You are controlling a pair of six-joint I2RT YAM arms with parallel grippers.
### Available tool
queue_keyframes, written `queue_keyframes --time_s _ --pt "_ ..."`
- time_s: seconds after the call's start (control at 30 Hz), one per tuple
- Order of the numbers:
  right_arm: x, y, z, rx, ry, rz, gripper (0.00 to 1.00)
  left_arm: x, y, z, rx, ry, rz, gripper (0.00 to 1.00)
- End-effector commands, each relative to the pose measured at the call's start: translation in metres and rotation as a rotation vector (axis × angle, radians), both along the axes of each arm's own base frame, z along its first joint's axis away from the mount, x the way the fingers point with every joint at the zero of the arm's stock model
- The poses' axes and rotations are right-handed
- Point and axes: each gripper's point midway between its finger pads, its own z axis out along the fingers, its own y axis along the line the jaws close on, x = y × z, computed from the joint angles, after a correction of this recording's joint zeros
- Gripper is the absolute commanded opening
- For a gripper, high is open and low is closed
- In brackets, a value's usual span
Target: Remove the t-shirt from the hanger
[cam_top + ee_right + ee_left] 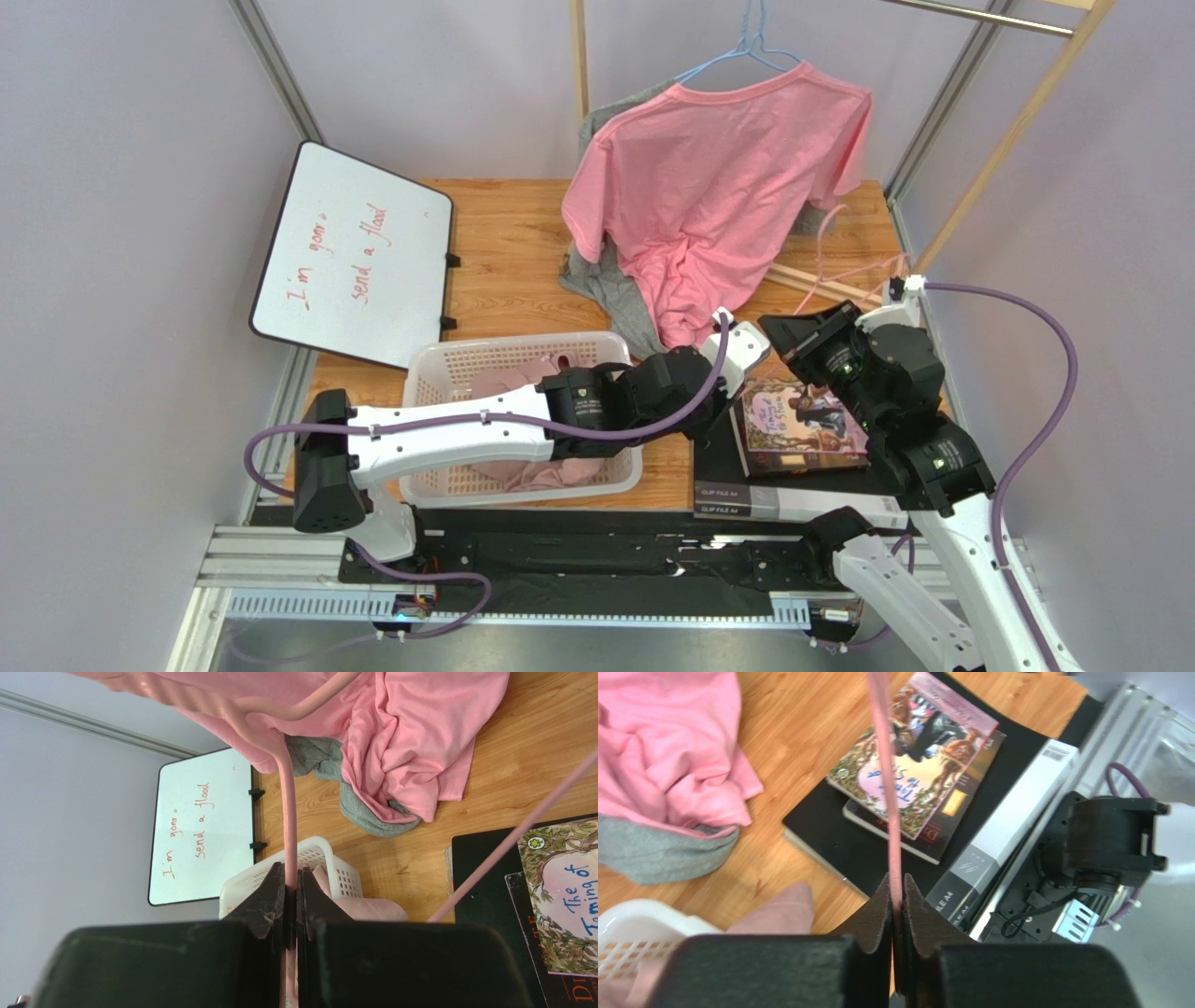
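Note:
A pink t-shirt (716, 168) hangs on a blue hanger (751, 56) at the back, its hem draped onto the table over a grey garment (617, 287). My left gripper (741, 340) is shut on a thin pink hanger rod (884, 756) above the books. My right gripper (774, 326) is close beside it, shut on another bar of the same pink hanger (286, 812), below its curved hook. The t-shirt also shows in the left wrist view (668, 749) and in the right wrist view (414, 735). Neither gripper touches the t-shirt.
A white basket (449, 378) holding pale pink cloth stands at front left. A whiteboard (358, 259) leans at the left. Books (793, 420) and an A4 box (786, 497) lie at front right. A wooden rack frame (1010, 140) rises at the right.

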Motion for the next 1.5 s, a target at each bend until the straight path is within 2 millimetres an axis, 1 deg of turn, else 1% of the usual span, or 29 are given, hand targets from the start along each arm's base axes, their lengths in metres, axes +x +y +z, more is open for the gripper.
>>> queue_keyframes --time_s 0.0,0.07,0.1,0.17,0.2,0.27,0.3,0.43,0.6,0.7,0.73,0.77,0.83,0.87,0.9,0.97,1.0,1.1,1.13,1.17,1.2,1.23,1.27,1.3,1.33,1.37,1.4,1.43,1.47 --pt "-0.011 0.012 0.019 -0.001 -0.053 0.095 0.06 0.018 -0.007 0.041 -0.056 -0.076 0.058 0.00" --pt "-0.014 0.017 0.016 -0.010 -0.039 0.134 0.11 0.021 -0.008 0.042 -0.052 -0.082 0.073 0.00" --pt "-0.014 0.019 0.012 -0.023 -0.035 0.149 0.18 0.022 -0.008 0.046 -0.061 -0.083 0.081 0.00" --pt "-0.018 0.024 0.007 -0.033 -0.026 0.190 0.27 0.027 -0.008 0.047 -0.069 -0.086 0.114 0.00" --pt "-0.018 0.025 0.001 -0.048 -0.022 0.206 0.36 0.028 -0.008 0.048 -0.079 -0.079 0.130 0.00" --pt "-0.022 0.028 -0.002 -0.059 -0.032 0.239 0.41 0.031 -0.006 0.052 -0.092 -0.081 0.154 0.00" --pt "-0.022 0.028 -0.001 -0.062 -0.040 0.242 0.47 0.032 -0.006 0.055 -0.099 -0.079 0.166 0.00" --pt "-0.022 0.027 -0.002 -0.100 -0.049 0.251 0.51 0.040 0.001 0.055 -0.078 -0.096 0.219 0.00" --pt "-0.022 0.030 -0.011 -0.100 -0.018 0.262 0.46 0.043 0.000 0.048 -0.064 -0.105 0.236 0.00" --pt "-0.015 0.033 -0.012 -0.101 -0.021 0.252 0.40 0.047 0.000 0.040 -0.029 -0.115 0.251 0.00" --pt "-0.013 0.037 -0.011 -0.103 -0.023 0.261 0.40 0.049 0.003 0.037 -0.010 -0.121 0.264 0.00" --pt "-0.007 0.040 -0.016 -0.114 -0.002 0.267 0.40 0.050 0.003 0.035 -0.006 -0.123 0.270 0.00" --pt "-0.005 0.048 -0.023 -0.125 0.023 0.291 0.38 0.051 0.004 0.033 0.000 -0.128 0.277 0.00" --pt "-0.002 0.050 -0.027 -0.134 0.038 0.294 0.35 0.051 0.003 0.032 0.002 -0.126 0.276 0.00" --pt "-0.002 0.051 -0.033 -0.138 0.052 0.296 0.25 0.051 0.003 0.029 0.006 -0.122 0.276 0.00" --pt "-0.001 0.052 -0.035 -0.133 0.044 0.286 0.11 0.050 0.003 0.028 0.007 -0.119 0.272 0.00" --pt "-0.002 0.051 -0.037 -0.123 0.037 0.276 0.00 0.049 0.004 0.026 0.011 -0.116 0.270 0.00" --pt "0.002 0.047 -0.029 -0.115 -0.006 0.246 0.00 0.049 0.013 0.026 0.014 -0.118 0.280 0.00" --pt "0.002 0.047 -0.027 -0.113 -0.011 0.245 0.00 0.049 0.017 0.032 0.000 -0.121 0.287 0.04" --pt "0.002 0.048 -0.027 -0.108 -0.011 0.246 0.00 0.048 0.019 0.035 -0.009 -0.119 0.286 0.12" --pt "0.001 0.048 -0.026 -0.103 -0.014 0.246 0.00 0.046 0.022 0.031 -0.004 -0.113 0.281 0.28" --pt "0.000 0.049 -0.029 -0.097 -0.015 0.250 0.00 0.042 0.024 0.040 -0.044 -0.104 0.266 0.34" --pt "0.000 0.048 -0.030 -0.096 -0.016 0.249 0.00 0.038 0.027 0.033 -0.047 -0.086 0.260 0.39" --pt "-0.001 0.048 -0.032 -0.096 -0.021 0.249 0.00 0.036 0.030 0.034 -0.064 -0.078 0.252 0.43" --pt "-0.002 0.047 -0.032 -0.094 -0.045 0.248 0.00 0.030 0.034 0.047 -0.114 -0.064 0.234 0.46" --pt "-0.001 0.045 -0.033 -0.102 -0.060 0.243 0.00 0.026 0.040 0.040 -0.111 -0.045 0.230 0.47" --pt "0.000 0.044 -0.031 -0.108 -0.081 0.239 0.00 0.023 0.044 0.042 -0.122 -0.039 0.224 0.55" --pt "0.002 0.043 -0.026 -0.117 -0.108 0.234 0.00 0.018 0.054 0.052 -0.147 -0.032 0.215 0.56" --pt "0.004 0.041 -0.024 -0.158 -0.140 0.241 0.00 0.016 0.062 0.045 -0.138 -0.018 0.219 0.56"
